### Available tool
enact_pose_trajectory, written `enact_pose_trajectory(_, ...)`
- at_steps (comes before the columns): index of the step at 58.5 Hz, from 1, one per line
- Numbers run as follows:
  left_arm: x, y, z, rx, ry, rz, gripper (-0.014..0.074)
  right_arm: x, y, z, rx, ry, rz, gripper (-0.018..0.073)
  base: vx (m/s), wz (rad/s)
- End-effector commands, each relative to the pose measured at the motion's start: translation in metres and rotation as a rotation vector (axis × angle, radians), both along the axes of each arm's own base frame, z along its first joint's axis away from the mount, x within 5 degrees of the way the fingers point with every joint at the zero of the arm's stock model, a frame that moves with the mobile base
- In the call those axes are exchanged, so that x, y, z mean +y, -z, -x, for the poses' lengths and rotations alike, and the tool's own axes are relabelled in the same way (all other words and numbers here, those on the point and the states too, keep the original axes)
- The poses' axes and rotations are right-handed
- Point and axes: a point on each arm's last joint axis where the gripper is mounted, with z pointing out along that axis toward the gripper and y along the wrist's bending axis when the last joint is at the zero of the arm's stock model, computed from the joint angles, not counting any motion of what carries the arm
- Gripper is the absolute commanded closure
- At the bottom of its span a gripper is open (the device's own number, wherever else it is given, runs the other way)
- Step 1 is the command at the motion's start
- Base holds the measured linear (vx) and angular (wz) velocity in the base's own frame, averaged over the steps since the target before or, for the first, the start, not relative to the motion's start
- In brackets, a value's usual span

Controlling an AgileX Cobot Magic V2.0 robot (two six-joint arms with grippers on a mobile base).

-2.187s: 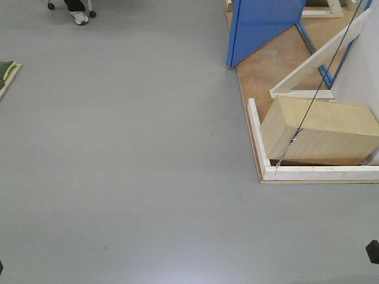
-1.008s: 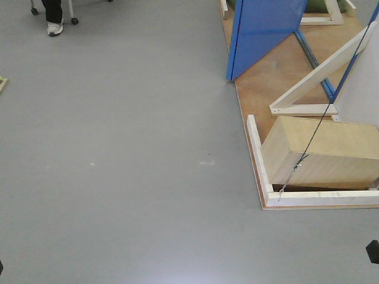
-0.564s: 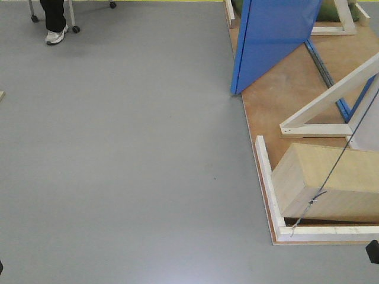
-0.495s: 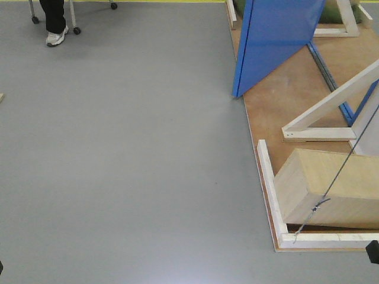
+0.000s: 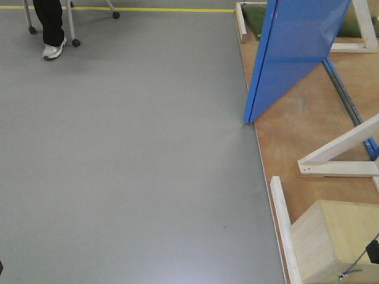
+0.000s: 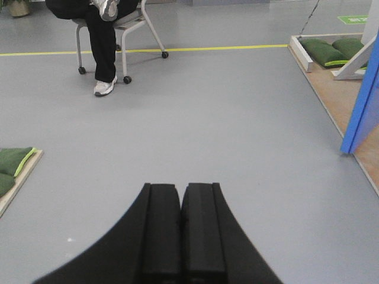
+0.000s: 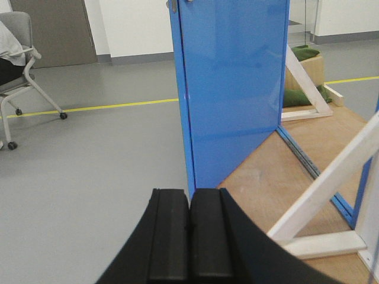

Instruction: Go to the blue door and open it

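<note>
Since half a sec ago the blue door (image 5: 296, 53) has slid lower and rightward in the front view. The wooden box (image 5: 331, 242) has dropped into the bottom-right corner and is now partly cut off, and a yellow floor line (image 5: 166, 9) has come in along the top edge.

The door stands upright at upper right on the left edge of a plywood platform (image 5: 314, 136), its near bottom corner right at the platform/floor boundary. In the R wrist view the glossy panel (image 7: 234, 89) fills the centre, straight ahead. In the L wrist view only a blue sliver (image 6: 364, 106) shows at the right edge.

A blue strip (image 7: 314, 171) on the platform runs from the door's far bottom corner toward the camera, at an angle to the panel. A white brace (image 5: 343, 148) slants across the platform beside it.

Right tool (image 7: 189, 198): clenched, fingers pressed together w/ nothing between, pointing at the door's near edge, not touching. Left tool (image 6: 180, 195): likewise clenched and empty, aimed over bare grey floor (image 6: 237, 118), well apart from the door.

Green cushions (image 6: 325, 50) lie at the platform's far end. Far left, a person (image 6: 100, 35) sits on a wheeled chair (image 6: 133, 23).
</note>
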Motion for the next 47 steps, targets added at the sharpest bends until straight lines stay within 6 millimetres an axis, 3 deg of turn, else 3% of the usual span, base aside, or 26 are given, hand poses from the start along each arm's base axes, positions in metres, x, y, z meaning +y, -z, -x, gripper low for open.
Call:
enact_pose_trajectory(1,-0.0006,-0.0187,0.0000,-0.129,0.006,-0.002,0.0526,0.0004,-0.0045,-0.0009,-0.075,-0.008,0.022,0.0564,0.46,-0.01)
enact_pose_trajectory(47,-0.0006,-0.0187,0.0000,-0.129,0.006,-0.002,0.0526,0.0004,-0.0045,-0.0009,-0.075,-0.008,0.022,0.0564,0.46,-0.01)
